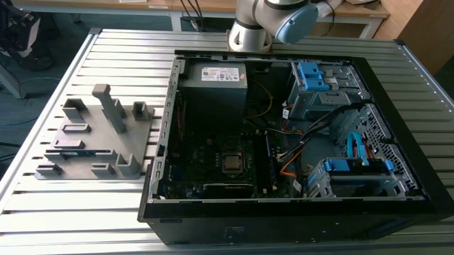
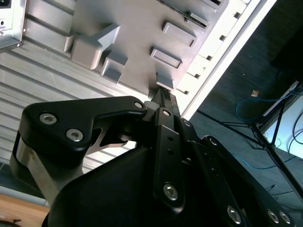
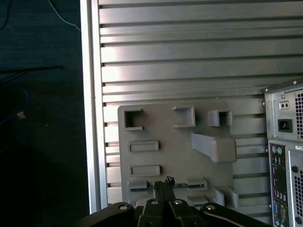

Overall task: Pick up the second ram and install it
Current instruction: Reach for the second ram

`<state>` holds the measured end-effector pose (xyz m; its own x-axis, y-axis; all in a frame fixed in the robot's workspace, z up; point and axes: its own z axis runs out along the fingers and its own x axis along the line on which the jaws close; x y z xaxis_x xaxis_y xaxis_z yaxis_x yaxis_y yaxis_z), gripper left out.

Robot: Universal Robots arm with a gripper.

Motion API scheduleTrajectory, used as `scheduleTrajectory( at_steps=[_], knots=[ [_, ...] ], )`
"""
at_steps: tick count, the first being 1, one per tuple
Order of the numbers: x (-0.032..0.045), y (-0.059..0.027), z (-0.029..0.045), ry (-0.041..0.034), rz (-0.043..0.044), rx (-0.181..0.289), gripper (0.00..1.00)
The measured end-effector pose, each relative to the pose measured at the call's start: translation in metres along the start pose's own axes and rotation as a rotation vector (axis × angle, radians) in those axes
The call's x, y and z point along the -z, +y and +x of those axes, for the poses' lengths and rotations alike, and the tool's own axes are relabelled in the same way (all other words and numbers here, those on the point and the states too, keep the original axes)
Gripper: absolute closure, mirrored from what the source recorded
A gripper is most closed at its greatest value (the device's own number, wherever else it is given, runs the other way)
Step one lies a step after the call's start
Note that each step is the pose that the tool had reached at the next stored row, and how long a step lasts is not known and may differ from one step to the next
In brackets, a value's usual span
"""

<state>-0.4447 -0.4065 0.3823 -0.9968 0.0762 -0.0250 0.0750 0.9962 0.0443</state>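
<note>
Aluminium slat table; black open computer case at the exterior view's right, grey fixture plate at its left. Second ram lying in plate's near slot. Gripper above plate, pressed together, empty. Pick-up step, likely: calls for parting, lining up along stick.

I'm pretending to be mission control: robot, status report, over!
Gripper shut, empty, aimed at the grey fixture. Second ram lies in its fixture slot, untouched. Nothing between them.
</note>
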Motion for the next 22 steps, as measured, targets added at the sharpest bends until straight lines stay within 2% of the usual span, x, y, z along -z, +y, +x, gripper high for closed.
scheduleTrajectory(
  at_steps=[18, 22],
  knots=[
    [-0.0155, -0.0018, -0.0114, 0.0001, 0.0001, 0.000, 0.90],
    [-0.0184, -0.0058, -0.0119, 0.0002, 0.0002, 0.000, 0.90]
  ],
)
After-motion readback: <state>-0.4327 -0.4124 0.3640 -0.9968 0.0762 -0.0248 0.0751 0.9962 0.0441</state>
